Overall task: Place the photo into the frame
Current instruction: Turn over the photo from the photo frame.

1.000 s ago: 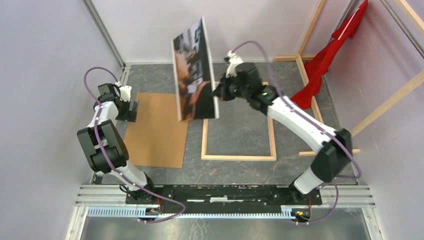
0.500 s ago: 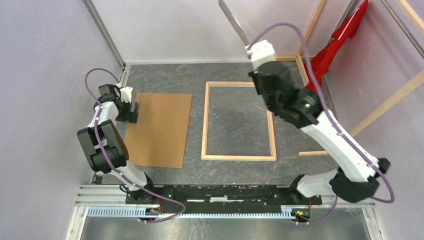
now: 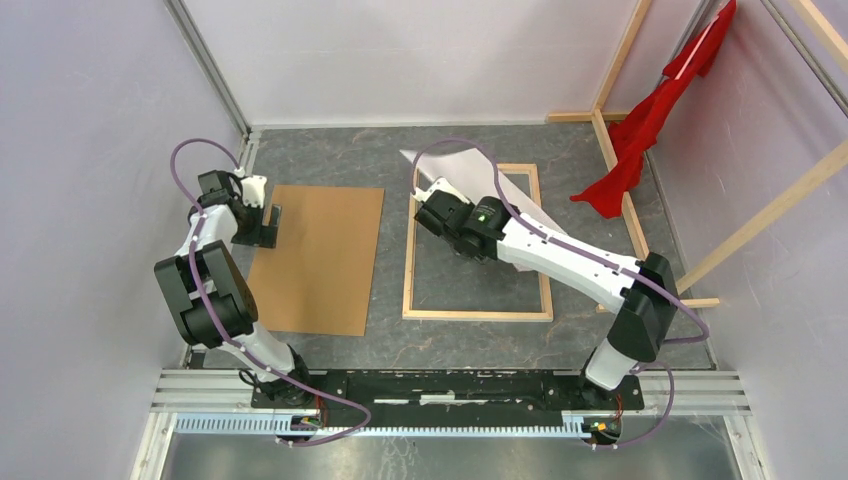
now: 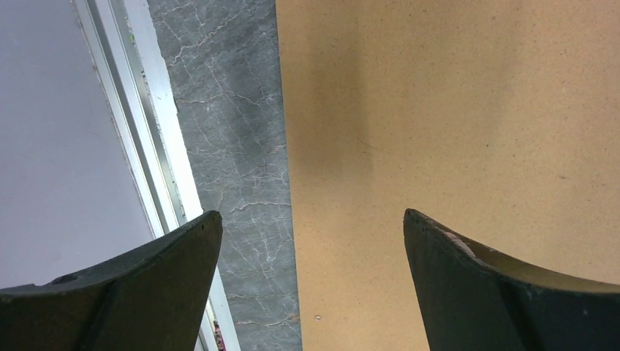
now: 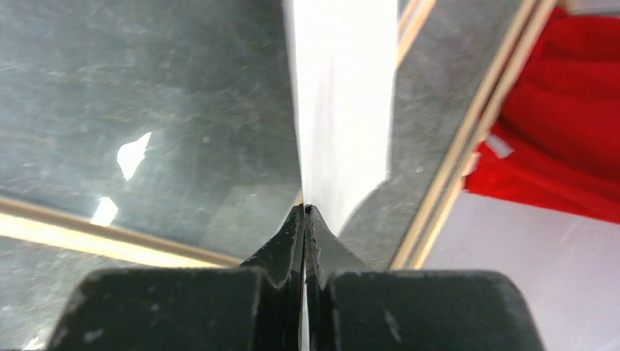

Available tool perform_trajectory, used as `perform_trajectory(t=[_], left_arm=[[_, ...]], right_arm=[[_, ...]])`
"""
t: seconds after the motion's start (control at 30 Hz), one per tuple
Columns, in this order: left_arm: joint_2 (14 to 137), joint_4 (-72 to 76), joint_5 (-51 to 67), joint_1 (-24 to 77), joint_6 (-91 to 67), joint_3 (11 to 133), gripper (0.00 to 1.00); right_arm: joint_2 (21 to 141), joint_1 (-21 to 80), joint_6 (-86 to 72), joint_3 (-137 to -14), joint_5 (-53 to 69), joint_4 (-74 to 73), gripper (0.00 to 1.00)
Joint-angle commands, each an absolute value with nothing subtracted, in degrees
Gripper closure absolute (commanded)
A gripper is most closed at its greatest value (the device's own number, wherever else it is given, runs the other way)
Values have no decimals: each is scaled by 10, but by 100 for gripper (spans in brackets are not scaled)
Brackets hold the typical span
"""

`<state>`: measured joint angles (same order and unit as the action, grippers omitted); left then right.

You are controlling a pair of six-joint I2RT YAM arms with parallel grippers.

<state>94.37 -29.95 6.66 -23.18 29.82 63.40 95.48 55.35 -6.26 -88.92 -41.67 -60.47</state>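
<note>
The photo (image 3: 525, 212) shows its white back and hangs slanted over the far half of the frame (image 3: 478, 314), which lies flat with its light wood side up. My right gripper (image 3: 432, 205) is shut on the photo's edge above about the middle of the frame. In the right wrist view the gripper (image 5: 305, 212) pinches the white sheet (image 5: 343, 110), with a frame border (image 5: 66, 232) below it. My left gripper (image 3: 270, 222) is open and empty, low over the left edge of the brown backing board (image 3: 320, 260). It also shows open in the left wrist view (image 4: 313, 219).
The backing board (image 4: 453, 110) lies left of the frame. A red cloth (image 3: 650, 120) hangs on bare wooden beams (image 3: 615, 130) at the back right. A metal rail (image 4: 153, 146) and the wall run close to the left gripper.
The right arm has swung the photo from high at the back down over the frame, turning it from picture side showing to white back up. The left arm has not moved.
</note>
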Motion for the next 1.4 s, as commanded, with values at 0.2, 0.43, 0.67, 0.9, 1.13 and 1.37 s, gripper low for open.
perform_trajectory(t=[0.2, 0.43, 0.67, 0.9, 1.13, 1.37], left_arm=[[920, -295, 86, -234, 285, 624, 0], [917, -294, 81, -235, 293, 623, 0], [917, -293, 86, -234, 293, 622, 0], [911, -294, 93, -234, 293, 622, 0], [906, -293, 94, -234, 296, 614, 0], [903, -294, 92, -234, 297, 616, 0]], right_arm=[[923, 553, -291, -812, -199, -471, 100], [933, 543, -451, -804, -238, -491, 100], [855, 525, -624, -711, -258, -445, 100], [817, 526, -734, -653, -278, -405, 100], [894, 526, -758, -725, -282, -404, 100], [969, 526, -766, -802, -276, -409, 100]])
